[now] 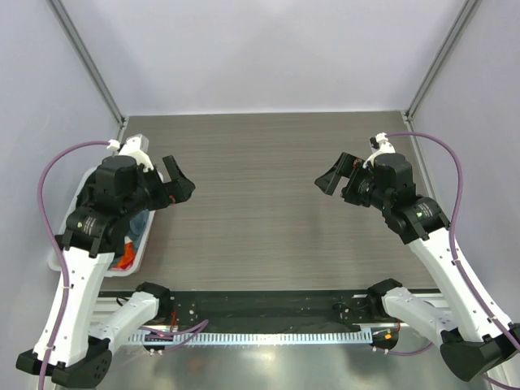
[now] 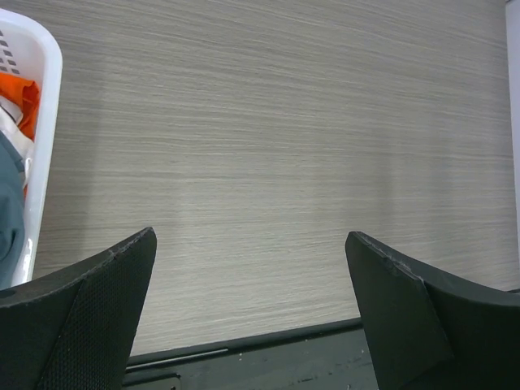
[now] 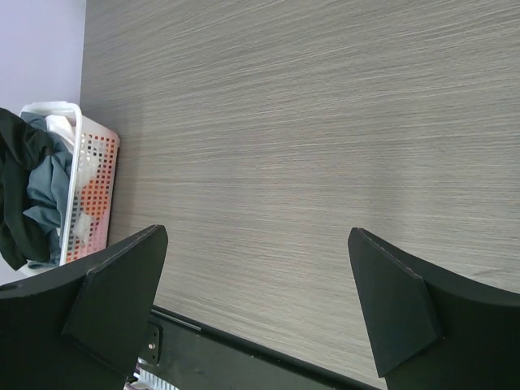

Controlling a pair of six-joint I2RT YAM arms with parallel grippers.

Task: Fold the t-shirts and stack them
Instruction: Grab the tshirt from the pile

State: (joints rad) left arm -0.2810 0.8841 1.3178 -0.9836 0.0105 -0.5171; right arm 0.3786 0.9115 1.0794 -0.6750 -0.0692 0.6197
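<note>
We judge the task to be at its very start: nothing is folded and there is no stack anywhere we can see. The soft cloth t-shirts (image 2: 8, 211) all lie bundled in the white lattice-sided plastic basket (image 3: 96, 195) at the left edge of the grey wood-grain table (image 1: 260, 236). Among them are a crumpled orange t-shirt (image 2: 20, 101), a slate blue-grey t-shirt (image 3: 50, 185) and a plain black t-shirt (image 3: 18, 227) that spills over the basket's rim. No shirt lies on the table itself. Our left gripper (image 1: 179, 180) hangs above the table just beside the basket, its jaws spread wide and holding nothing. Our right gripper (image 1: 331, 174) hangs well apart on the other side, likewise spread and empty. Every step is left: lifting each shirt out, spreading it flat, folding it and stacking it.
</note>
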